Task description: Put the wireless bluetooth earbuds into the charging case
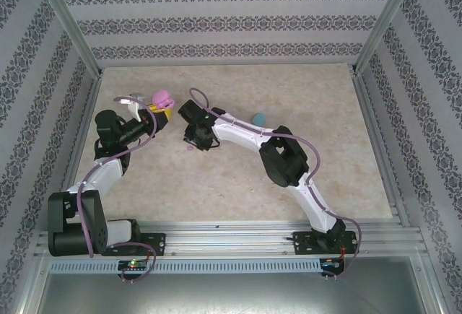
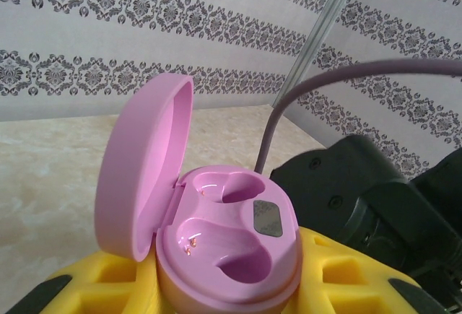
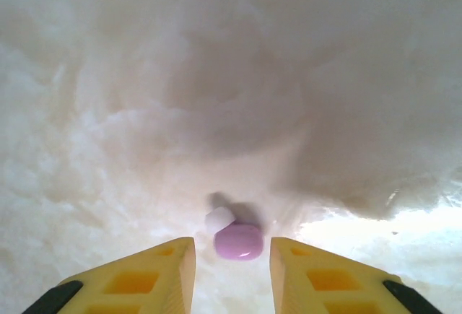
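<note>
Top external: beige marbled table top (image 1: 238, 184), matte, boxed in by grey patterned wallpaper walls (image 1: 216, 11). Left gripper (image 1: 160, 114) is clamped on a pink egg-shaped glossy plastic charging case (image 1: 162, 100). Right gripper (image 1: 192, 143) is nose-down at the table, just right of it. A light-blue rounded case (image 1: 258, 118) lies beyond the right arm, well apart from both.

Left wrist adds detail the overhead is too coarse for. Lid is hinged up on the left. There are two smooth moulded wells, both empty, with a small grey rectangular patch beside them. Yellow ribbed fingers (image 2: 339, 263) press the base from both sides.

Right wrist: yellow fingers (image 3: 159, 271) are part open and straddle a tiny pink-purple glossy plastic earbud (image 3: 238, 242) lying on the table. A thin gap shows on each side and nothing is gripped. A whitish nub sits at the earbud's far end. From overhead the same earbud reads as a pink speck.
</note>
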